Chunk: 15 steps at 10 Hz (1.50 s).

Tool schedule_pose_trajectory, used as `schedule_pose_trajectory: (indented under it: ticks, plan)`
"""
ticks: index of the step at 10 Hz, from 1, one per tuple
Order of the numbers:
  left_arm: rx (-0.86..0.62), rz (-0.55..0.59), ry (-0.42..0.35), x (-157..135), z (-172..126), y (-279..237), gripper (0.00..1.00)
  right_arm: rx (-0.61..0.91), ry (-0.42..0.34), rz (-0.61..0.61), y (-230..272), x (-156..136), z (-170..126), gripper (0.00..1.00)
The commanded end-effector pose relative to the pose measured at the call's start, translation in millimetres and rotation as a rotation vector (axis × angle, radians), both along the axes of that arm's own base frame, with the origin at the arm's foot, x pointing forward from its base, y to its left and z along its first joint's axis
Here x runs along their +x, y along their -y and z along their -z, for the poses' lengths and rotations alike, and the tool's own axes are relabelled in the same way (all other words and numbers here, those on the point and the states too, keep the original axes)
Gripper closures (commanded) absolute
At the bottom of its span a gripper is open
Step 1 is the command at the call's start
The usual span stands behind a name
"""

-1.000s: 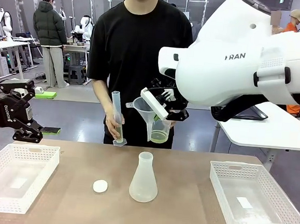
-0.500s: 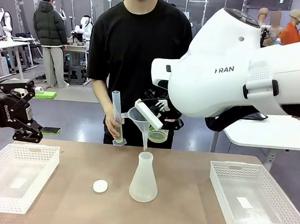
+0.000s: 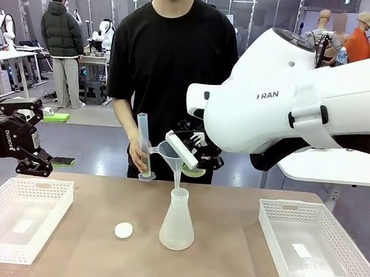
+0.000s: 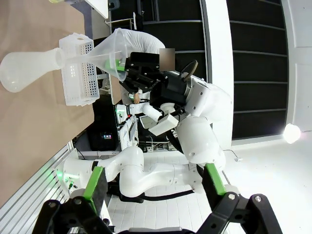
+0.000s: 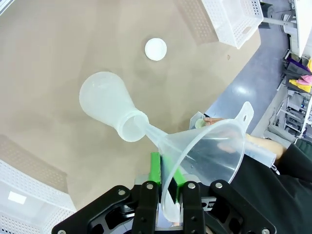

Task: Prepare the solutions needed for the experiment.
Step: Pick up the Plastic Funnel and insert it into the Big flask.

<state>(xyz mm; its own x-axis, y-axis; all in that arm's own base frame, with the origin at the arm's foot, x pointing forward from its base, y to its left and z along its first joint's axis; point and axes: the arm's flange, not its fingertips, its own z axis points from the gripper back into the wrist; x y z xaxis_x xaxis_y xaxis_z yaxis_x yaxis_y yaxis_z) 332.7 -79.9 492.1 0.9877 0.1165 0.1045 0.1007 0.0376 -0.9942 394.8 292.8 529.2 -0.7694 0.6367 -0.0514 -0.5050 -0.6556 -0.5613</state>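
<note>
My right gripper point(image 3: 184, 152) is shut on the rim of a clear plastic funnel point(image 3: 170, 153), tilted, with its stem tip at the mouth of the translucent conical flask point(image 3: 177, 222) standing mid-table. In the right wrist view the funnel point(image 5: 204, 156) points into the flask point(image 5: 109, 105), and the gripper point(image 5: 165, 171) pinches its edge. The person holds an upright graduated cylinder point(image 3: 144, 145) with the solutions, a little yellow-green liquid point(image 3: 146, 171), at its bottom. A beaker of the same liquid point(image 3: 195, 172) shows partly behind the funnel. My left gripper point(image 3: 34, 160) hangs open above the left basket.
White mesh baskets stand at the table's left point(image 3: 18, 218) and right point(image 3: 314, 248). A small white cap point(image 3: 123, 230) lies left of the flask. The left wrist view shows the flask point(image 4: 29, 70), the funnel point(image 4: 105, 51) and a basket point(image 4: 78, 68) far off.
My right arm has carried the funnel down to the flask's mouth. The left arm and the person's cylinder have stayed put.
</note>
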Motion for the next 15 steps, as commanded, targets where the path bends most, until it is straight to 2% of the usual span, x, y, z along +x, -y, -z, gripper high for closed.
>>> schedule_pose_trajectory:
  ticks: [1, 6, 13, 14, 15]
  plan:
    - [-0.01, 0.008, 0.001, -0.8, -1.2, 0.9, 0.0, 0.035, 0.004, -0.035, 3.6, 5.0, 11.4, 0.94]
    - [-0.01, 0.008, 0.001, -0.8, -1.2, 0.9, 0.0, 0.047, -0.038, -0.016, 8.4, 11.3, 30.4, 0.94]
    - [-0.01, 0.008, 0.001, -0.8, -1.2, 0.9, 0.0, 0.051, -0.056, 0.0, 13.8, 13.0, 46.8, 0.94]
    - [-0.01, 0.008, 0.001, -0.8, -1.2, 0.9, 0.0, 0.061, -0.055, -0.002, 16.3, 12.2, 45.8, 0.8]
    - [-0.01, 0.008, 0.001, -0.8, -1.2, 0.9, 0.0, 0.054, -0.053, 0.001, 17.4, 11.9, 45.9, 0.74]
